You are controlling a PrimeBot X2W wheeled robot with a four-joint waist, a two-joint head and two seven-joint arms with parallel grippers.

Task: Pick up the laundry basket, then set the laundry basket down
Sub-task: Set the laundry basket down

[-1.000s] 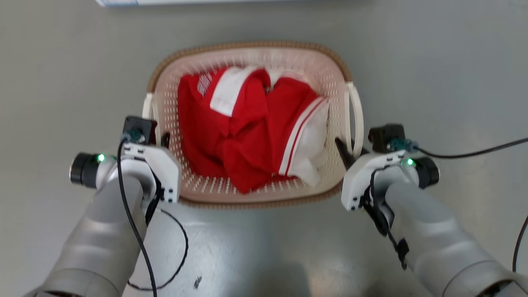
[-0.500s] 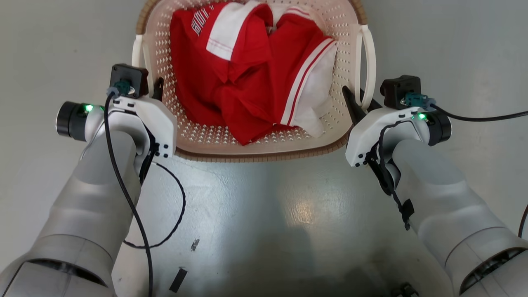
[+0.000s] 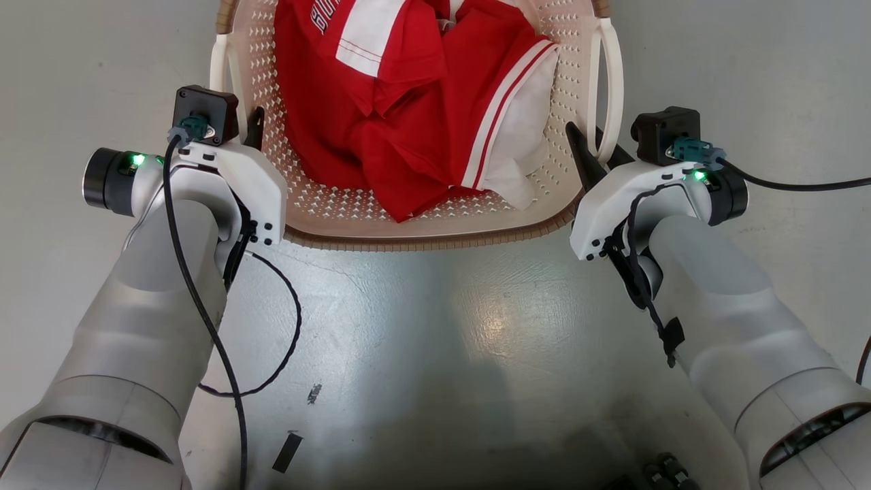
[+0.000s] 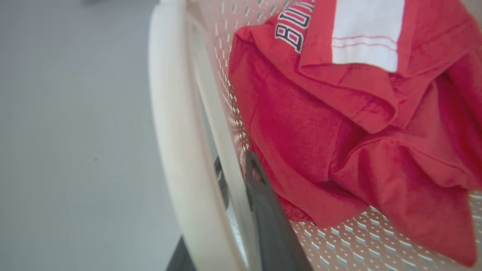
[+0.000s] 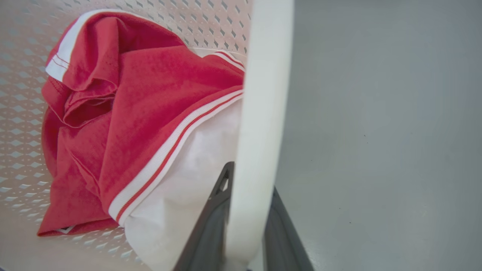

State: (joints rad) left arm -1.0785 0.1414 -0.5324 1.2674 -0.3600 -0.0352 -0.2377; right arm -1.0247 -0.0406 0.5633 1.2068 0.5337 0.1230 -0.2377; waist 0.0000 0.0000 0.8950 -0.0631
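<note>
Both our arms reach up the frame.
Our left gripper (image 3: pixel 246 133) at upper left and right gripper (image 3: pixel 597 153) at upper right each pinch a laundry basket (image 3: pixel 408 239) handle.

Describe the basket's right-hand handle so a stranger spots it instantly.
Against the grey floor, the cream laundry basket holds red clothes. On its right side arcs a smooth white handle, straddled by the right gripper, unlike the brown woven rim.
</note>
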